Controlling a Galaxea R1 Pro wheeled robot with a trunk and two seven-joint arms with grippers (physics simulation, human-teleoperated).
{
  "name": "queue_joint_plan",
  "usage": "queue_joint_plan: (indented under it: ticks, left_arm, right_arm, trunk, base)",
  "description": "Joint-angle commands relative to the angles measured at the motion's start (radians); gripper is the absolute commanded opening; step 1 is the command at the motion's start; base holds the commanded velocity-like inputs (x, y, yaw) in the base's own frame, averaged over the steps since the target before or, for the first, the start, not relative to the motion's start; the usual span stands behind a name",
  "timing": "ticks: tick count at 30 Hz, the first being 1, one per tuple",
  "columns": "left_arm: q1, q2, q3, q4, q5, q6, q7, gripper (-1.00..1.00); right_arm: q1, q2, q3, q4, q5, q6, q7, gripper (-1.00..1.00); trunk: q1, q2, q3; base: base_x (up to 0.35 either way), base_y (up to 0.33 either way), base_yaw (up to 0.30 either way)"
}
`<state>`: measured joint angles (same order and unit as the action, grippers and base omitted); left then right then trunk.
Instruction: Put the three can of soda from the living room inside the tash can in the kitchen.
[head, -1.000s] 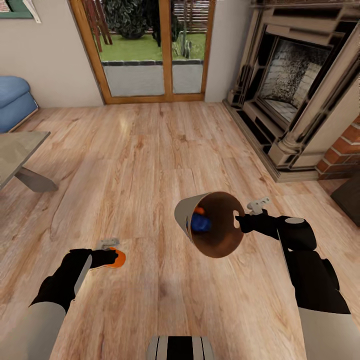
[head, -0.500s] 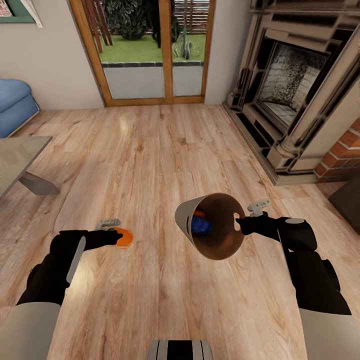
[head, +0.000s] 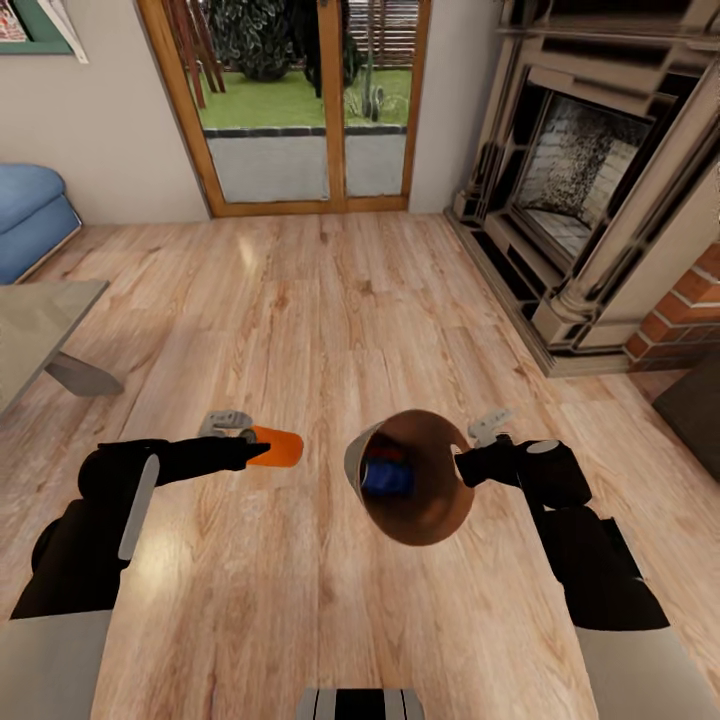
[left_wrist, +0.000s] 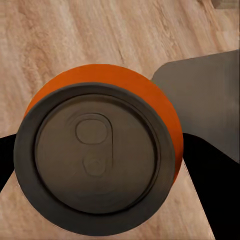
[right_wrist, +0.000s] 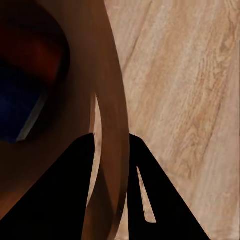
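Left gripper (head: 258, 447) is now further forward and inboard than a second ago, so our orange can (head: 277, 446) sits much nearer the bin (head: 408, 489), lying sideways with its end pointing at the bin's mouth. Right gripper (head: 462, 468) has pulled the bin slightly inward and lower in our head view. Inside the bin the blue can (head: 385, 478) still shows, the orange one still does too, in shadow.
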<state>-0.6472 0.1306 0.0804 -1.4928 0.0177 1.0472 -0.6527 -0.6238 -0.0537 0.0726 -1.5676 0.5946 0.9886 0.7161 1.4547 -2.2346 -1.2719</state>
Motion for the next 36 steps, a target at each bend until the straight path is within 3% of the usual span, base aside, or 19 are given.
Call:
queue_joint_plan:
  ticks: [1, 6, 15, 21, 27, 31, 32, 36]
  left_arm:
    - [0.000, 0.000, 0.000, -0.003, -0.006, 0.000, -0.009, -1.00]
    - [0.000, 0.004, 0.000, -0.013, -0.006, 0.000, -0.040, -1.00]
    - [0.000, 0.010, 0.004, -0.015, -0.005, 0.000, -0.089, -1.00]
    - [0.001, 0.010, 0.005, -0.038, -0.005, 0.000, -0.155, -1.00]
    - [0.001, 0.004, 0.001, -0.092, -0.005, 0.000, -0.269, -1.00]
    - [0.001, 0.002, 0.002, -0.097, -0.005, 0.000, -0.346, -1.00]
    - [0.001, 0.001, 0.003, -0.099, -0.005, 0.000, -0.401, -1.00]
    - [0.001, -0.001, 0.003, -0.099, -0.001, 0.000, -0.439, -1.00]
  right_arm:
    - [-0.001, 0.000, 0.006, -0.001, -0.010, 0.018, 0.006, -1.00]
    - [-0.004, 0.000, 0.032, 0.000, -0.011, 0.059, 0.013, -1.00]
    - [-0.012, -0.006, 0.036, 0.019, -0.012, 0.059, 0.016, -1.00]
    - [-0.037, -0.009, 0.036, 0.069, -0.011, 0.059, 0.016, -1.00]
    - [-0.133, -0.005, 0.037, 0.252, -0.009, 0.059, 0.016, -1.00]
    - [-0.144, -0.003, 0.038, 0.282, -0.008, 0.059, 0.016, -1.00]
    - [-0.147, -0.001, 0.045, 0.295, -0.007, 0.059, 0.016, -1.00]
    - [-0.149, 0.001, 0.078, 0.315, 0.006, 0.059, 0.016, -1.00]
  trunk:
    - [-0.004, 0.007, 0.003]
    - [-0.023, 0.042, 0.019]
    - [-0.058, 0.105, 0.047]
    - [-0.081, 0.147, 0.066]
    - [-0.104, 0.189, 0.085]
    - [-0.119, 0.217, 0.097]
    - [-0.123, 0.224, 0.100]
    - [-0.138, 0.252, 0.113]
  base:
    - [0.000, 0.000, 0.000]
    - [0.000, 0.000, 0.000]
    - [0.000, 0.000, 0.000]
    - [0.000, 0.000, 0.000]
    - [0.000, 0.000, 0.000]
    - [0.000, 0.000, 0.000]
    - [0.000, 0.000, 0.000]
    - [0.000, 0.000, 0.000]
